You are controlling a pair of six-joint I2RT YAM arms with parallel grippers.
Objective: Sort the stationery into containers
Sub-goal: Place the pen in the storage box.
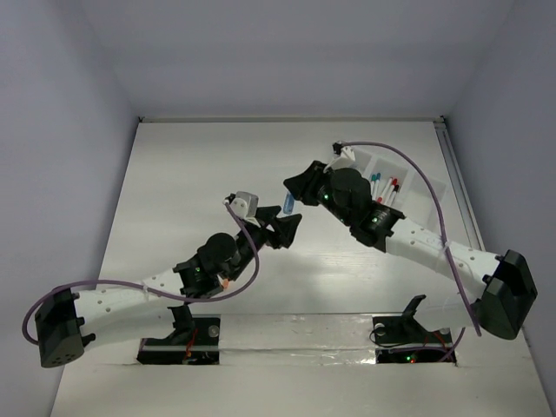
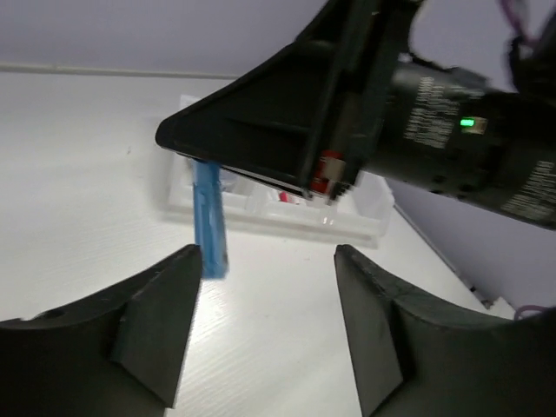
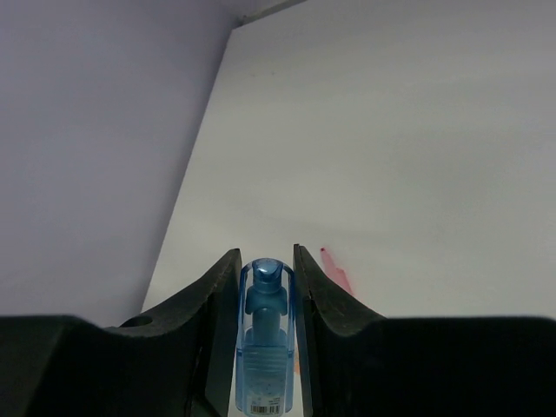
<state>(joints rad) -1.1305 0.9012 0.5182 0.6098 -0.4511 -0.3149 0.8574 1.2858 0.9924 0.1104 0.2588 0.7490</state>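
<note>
While my right jaws are gripping the blue piece (image 3: 265,347), my left jaws are gaping empty just beside it. Pens (image 1: 388,185) are lying in the tray (image 1: 430,195) behind my right arm (image 1: 417,239), a pink piece (image 3: 336,276) on the worktop (image 3: 417,130).

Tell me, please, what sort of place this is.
Probably a robotics lab test cell: a plain white table boxed in by bare pale walls, two white-and-black robot arms bolted at its near edge, the right gripper clamping a translucent blue chunky piece.
</note>
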